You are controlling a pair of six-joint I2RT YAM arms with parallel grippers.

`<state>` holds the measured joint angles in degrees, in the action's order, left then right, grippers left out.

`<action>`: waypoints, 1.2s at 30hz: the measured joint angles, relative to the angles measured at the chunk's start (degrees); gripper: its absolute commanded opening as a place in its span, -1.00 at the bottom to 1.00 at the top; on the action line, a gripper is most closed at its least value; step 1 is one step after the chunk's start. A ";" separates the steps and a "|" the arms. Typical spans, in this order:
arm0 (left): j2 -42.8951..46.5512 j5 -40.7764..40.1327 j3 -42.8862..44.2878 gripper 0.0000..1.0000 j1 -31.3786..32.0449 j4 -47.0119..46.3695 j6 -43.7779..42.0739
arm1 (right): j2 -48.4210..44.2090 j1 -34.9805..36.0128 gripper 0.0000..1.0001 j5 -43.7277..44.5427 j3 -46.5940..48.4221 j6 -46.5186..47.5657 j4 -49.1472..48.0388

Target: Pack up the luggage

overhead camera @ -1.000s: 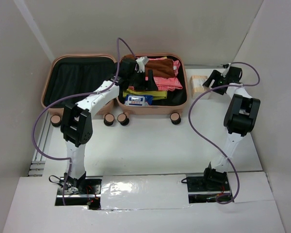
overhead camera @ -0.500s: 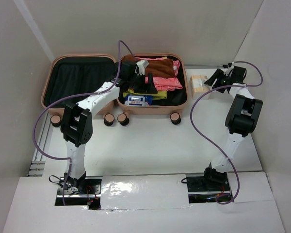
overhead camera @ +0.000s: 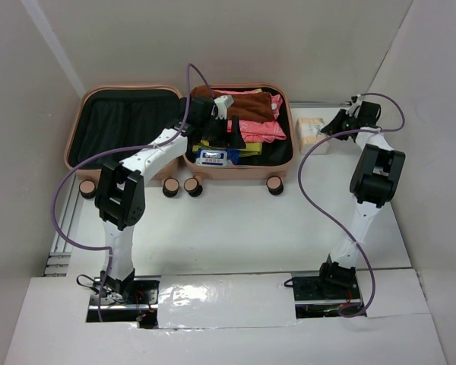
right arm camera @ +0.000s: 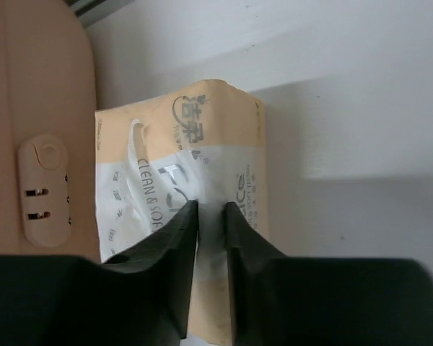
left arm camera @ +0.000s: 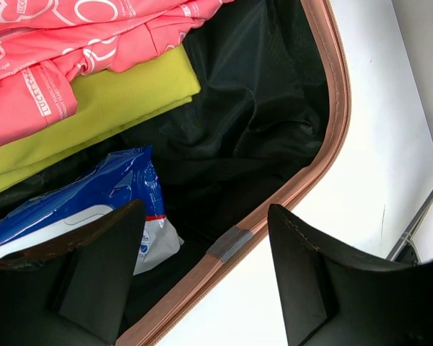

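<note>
The peach-pink luggage (overhead camera: 74,144) lies open at the back of the table, its left half showing only black lining. Its right half holds a brown garment (overhead camera: 243,106), a pink garment (left arm camera: 72,43), a yellow-green cloth (left arm camera: 123,94) and a blue wipes pack (left arm camera: 94,209). My left gripper (left arm camera: 206,209) hangs open over the front of that right half, above the rim (left arm camera: 274,209), holding nothing. Right of the luggage shell (right arm camera: 36,108), a beige-and-white tissue pack (right arm camera: 180,158) lies on the table. My right gripper (right arm camera: 211,207) is shut on a pinch of the pack's wrapper.
The luggage's small wheels (overhead camera: 181,187) stick out toward the arms along its front. A combination lock (right arm camera: 42,191) sits on the shell beside the tissue pack. White walls enclose the table at the back and on both sides.
My right gripper has closed from wide open onto the tissue pack. My left gripper has stayed in place over the packed half, still open.
</note>
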<state>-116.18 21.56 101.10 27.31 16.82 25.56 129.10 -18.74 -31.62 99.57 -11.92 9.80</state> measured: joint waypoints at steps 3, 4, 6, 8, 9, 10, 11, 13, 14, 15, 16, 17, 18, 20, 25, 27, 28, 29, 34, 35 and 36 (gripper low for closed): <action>0.00 0.11 0.00 0.61 -0.02 0.09 -0.04 | 0.00 0.72 -0.93 -0.02 0.09 1.16 -0.02; 0.00 0.15 0.00 0.61 -0.02 0.15 -0.04 | 0.00 0.90 -0.98 0.09 0.09 1.51 0.00; 0.00 0.20 0.00 0.61 -0.02 0.35 -0.07 | -0.11 0.98 -1.00 0.42 0.09 2.16 0.02; 0.00 0.22 0.00 0.61 -0.02 0.42 -0.09 | -0.39 0.98 -1.00 0.76 0.09 2.84 0.35; 0.00 0.22 0.00 0.61 -0.02 0.44 -0.09 | -0.55 0.98 -1.00 0.92 0.09 3.06 0.63; 0.00 0.22 0.00 0.61 -0.02 0.44 -0.09 | -0.70 0.98 -1.00 1.16 0.20 3.41 1.18; 0.00 0.22 0.00 0.61 -0.02 0.46 -0.09 | -0.83 0.98 -1.00 1.27 0.44 3.82 1.81; 0.00 0.20 0.00 0.61 -0.02 0.55 -0.11 | -1.03 0.98 -1.00 1.46 1.90 4.57 4.28; 0.00 0.20 0.00 0.59 -0.02 0.61 -0.09 | -1.22 0.98 -1.00 1.49 2.71 4.94 5.46; 0.00 0.20 0.00 0.59 -0.02 0.66 -0.11 | -1.55 0.98 -1.00 1.42 3.54 5.33 6.62; 0.00 0.15 0.00 0.59 -0.11 0.70 -0.09 | -2.19 0.98 -1.00 1.33 3.96 5.64 7.48; 0.00 0.15 0.00 0.59 -0.24 0.72 -0.07 | -3.19 0.98 -1.00 0.90 4.13 5.90 8.22; 0.00 0.11 0.00 0.59 -0.37 0.74 -0.07 | -4.28 0.98 -1.00 0.28 4.22 6.36 8.87; 0.02 -0.07 0.00 0.59 -0.61 0.76 -0.07 | -7.06 1.05 -1.00 -1.86 4.83 7.39 10.34; 0.74 -0.70 -1.16 0.59 -3.04 0.79 -0.07 | -13.49 1.79 -1.00 -9.38 10.45 13.33 14.78; 1.36 -0.72 -1.79 0.59 -4.98 0.98 -0.07 | -16.20 3.06 -1.00 -11.96 12.68 17.07 16.98; 1.73 -0.74 -2.12 0.59 -6.14 0.98 -0.11 | -17.40 4.00 -1.00 -13.46 13.68 19.47 18.18; 2.14 -0.76 -2.38 0.59 -7.37 1.05 -0.20 | -18.49 5.09 -1.00 -14.84 14.36 21.44 19.10; 4.83 -1.20 -4.04 0.59 -12.72 1.01 -1.64 | -19.47 12.31 -1.00 -21.14 19.26 32.26 27.63; 5.44 -1.16 -4.50 0.59 -13.75 0.96 -1.66 | -18.67 14.05 -1.00 -21.40 20.81 34.32 29.90; 6.10 -1.07 -5.09 0.59 -14.86 0.74 -1.66 | -17.62 16.00 -1.00 -21.27 22.12 36.13 31.58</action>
<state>-110.08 20.49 96.01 12.45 17.56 23.90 111.48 -2.74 -52.88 121.69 24.21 41.39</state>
